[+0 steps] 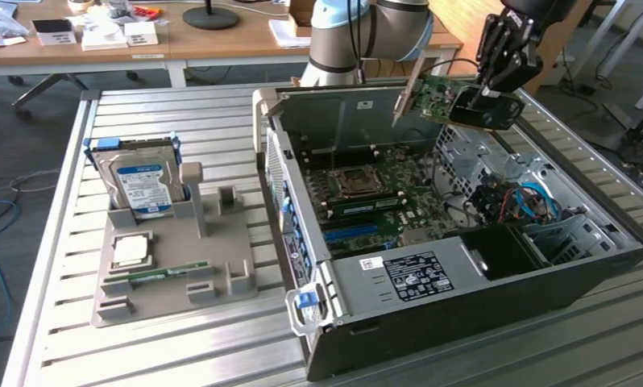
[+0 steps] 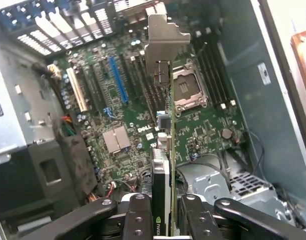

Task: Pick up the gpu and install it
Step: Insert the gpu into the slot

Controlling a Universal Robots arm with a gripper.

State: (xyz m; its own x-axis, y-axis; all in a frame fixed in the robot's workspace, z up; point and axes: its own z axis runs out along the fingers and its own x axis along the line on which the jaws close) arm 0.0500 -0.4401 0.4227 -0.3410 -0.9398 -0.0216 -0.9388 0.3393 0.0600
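Hard drive (image 1: pixel 141 181) stands upright at the exterior view's left, slotted in a grey holder (image 1: pixel 230 278) on the slatted table (image 1: pixel 192 355). A square chip (image 1: pixel 131 251) and a green memory stick (image 1: pixel 166 272) lie lower on the same holder. Middle: I see the computer case (image 1: pixel 494 310) lying open on its side, motherboard (image 1: pixel 386 201) facing up. Upper right: the gripper (image 1: pixel 491 85) hangs above the case's far end with the gpu (image 1: pixel 445 95) clamped between its fingers, the card in the air and well clear of the board. In the wrist view I read the card edge-on, pinched by the black fingers (image 2: pixel 137 220). Its silvery end bracket (image 2: pixel 163 40) points away over the motherboard, lined up between the blue slot (image 2: pixel 117 77) and the processor socket (image 2: pixel 190 90).
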